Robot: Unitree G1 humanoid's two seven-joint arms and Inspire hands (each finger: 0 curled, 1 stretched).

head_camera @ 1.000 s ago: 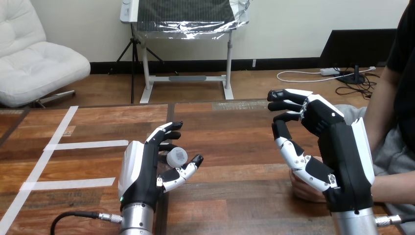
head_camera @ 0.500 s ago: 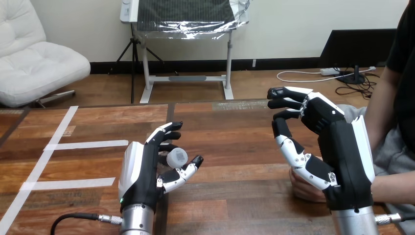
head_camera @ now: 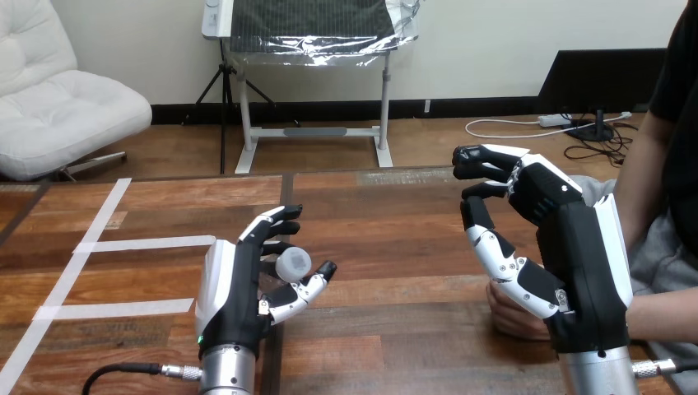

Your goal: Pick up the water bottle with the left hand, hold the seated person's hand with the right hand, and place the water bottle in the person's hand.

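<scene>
White tape strips [head_camera: 144, 243] on wooden table [head_camera: 395, 239].

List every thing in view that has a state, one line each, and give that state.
water bottle: capped, upright, gripped by the left robot hand.
left robot hand: fingers and thumb curled round the water bottle.
right robot hand: raised, fingers loosely bent, closed on nothing.
person's hand: resting on the table under the right robot hand, with no robot fingers seen round it.
</scene>
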